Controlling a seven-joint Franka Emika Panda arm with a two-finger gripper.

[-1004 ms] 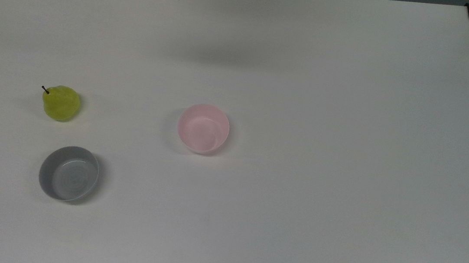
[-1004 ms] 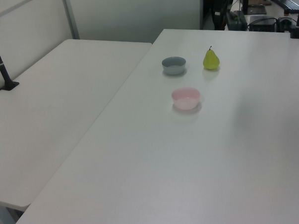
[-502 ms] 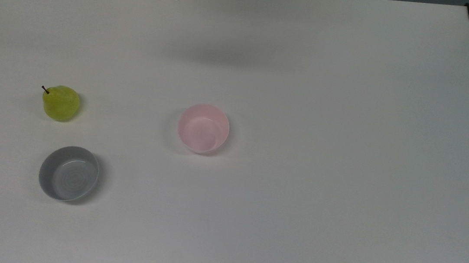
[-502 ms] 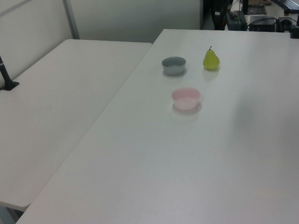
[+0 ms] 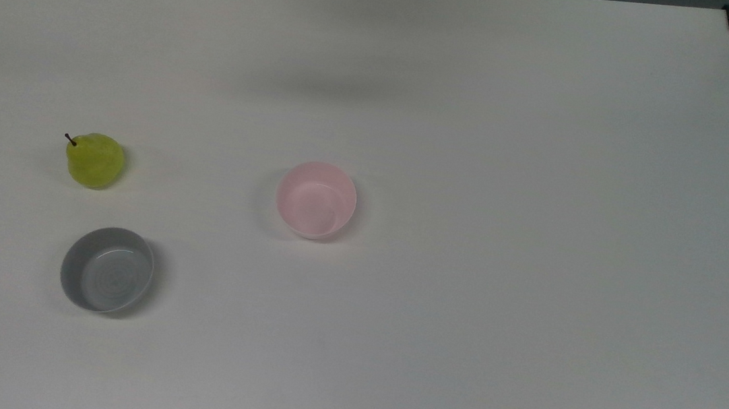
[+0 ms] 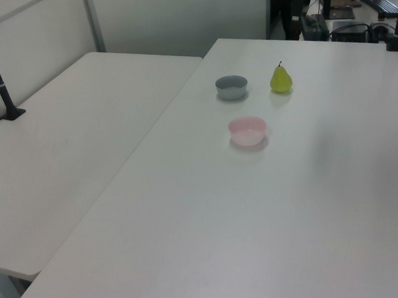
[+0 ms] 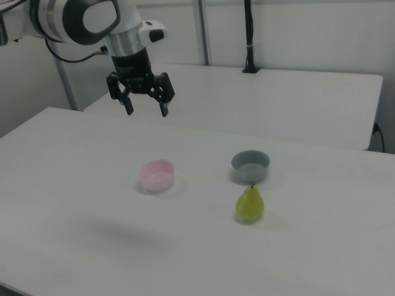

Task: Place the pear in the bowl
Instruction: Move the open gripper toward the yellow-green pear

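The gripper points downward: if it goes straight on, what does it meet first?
Probably bare table. The open gripper hangs high, well away from the pear and the pink bowl; depth is uncertain.

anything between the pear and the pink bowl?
Nothing. In the top view, only bare white table runs from the pear to the pink bowl. The grey bowl sits off that line, below the pear.

You're in a robotics lab, white surface [image 7: 296, 246] under a robot arm [image 7: 80, 18], partition walls [image 7: 296, 31] behind it.
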